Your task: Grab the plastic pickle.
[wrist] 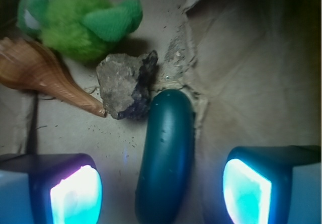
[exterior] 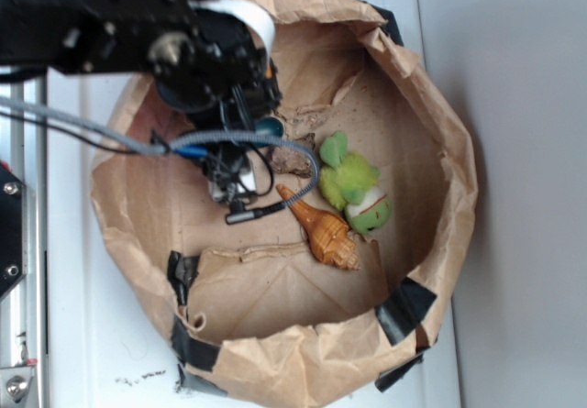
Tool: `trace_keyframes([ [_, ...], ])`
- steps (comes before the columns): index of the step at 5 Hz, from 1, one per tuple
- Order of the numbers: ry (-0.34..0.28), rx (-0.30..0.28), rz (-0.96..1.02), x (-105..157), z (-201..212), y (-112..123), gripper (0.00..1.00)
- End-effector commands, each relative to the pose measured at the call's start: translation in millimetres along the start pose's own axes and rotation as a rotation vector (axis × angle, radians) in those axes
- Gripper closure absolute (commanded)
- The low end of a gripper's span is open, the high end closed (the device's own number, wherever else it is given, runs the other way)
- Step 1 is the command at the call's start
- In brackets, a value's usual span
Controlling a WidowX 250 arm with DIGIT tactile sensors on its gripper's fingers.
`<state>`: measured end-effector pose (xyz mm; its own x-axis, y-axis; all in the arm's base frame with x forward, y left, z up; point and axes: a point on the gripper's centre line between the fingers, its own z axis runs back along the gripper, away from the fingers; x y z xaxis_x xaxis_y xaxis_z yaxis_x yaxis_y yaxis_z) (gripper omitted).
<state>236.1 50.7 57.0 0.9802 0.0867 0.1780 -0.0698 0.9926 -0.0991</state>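
Note:
The plastic pickle (wrist: 166, 156), a glossy dark green oblong, lies flat on the paper floor of the bag, its near end between my two fingers. In the exterior view only its end (exterior: 270, 126) peeks out from under the arm. My gripper (wrist: 161, 194) is open, one glowing pad (wrist: 75, 199) to the left and the other pad (wrist: 246, 191) to the right of the pickle, neither touching it. In the exterior view the gripper (exterior: 231, 188) hangs low inside the bag.
A grey rock (wrist: 126, 85) touches the pickle's far end. An orange shell (wrist: 43, 75) and a fuzzy green plush toy (wrist: 80, 20) lie to the left. The brown paper bag wall (exterior: 440, 142) rings everything; a torn paper fold (wrist: 191, 58) runs beside the pickle.

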Motion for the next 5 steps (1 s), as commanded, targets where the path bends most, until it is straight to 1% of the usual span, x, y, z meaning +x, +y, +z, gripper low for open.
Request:
trace_keyframes([
  [1,-0.07,0.013,0.006,13,18,8,0.0],
  [2,-0.067,0.049,-0.001,11,3,6,0.0],
  [3,-0.061,0.106,-0.011,6,-24,3,0.0],
  [4,-0.072,0.155,-0.01,3,-44,2,0.0],
  [5,-0.088,0.18,-0.007,3,-52,4,0.0],
])
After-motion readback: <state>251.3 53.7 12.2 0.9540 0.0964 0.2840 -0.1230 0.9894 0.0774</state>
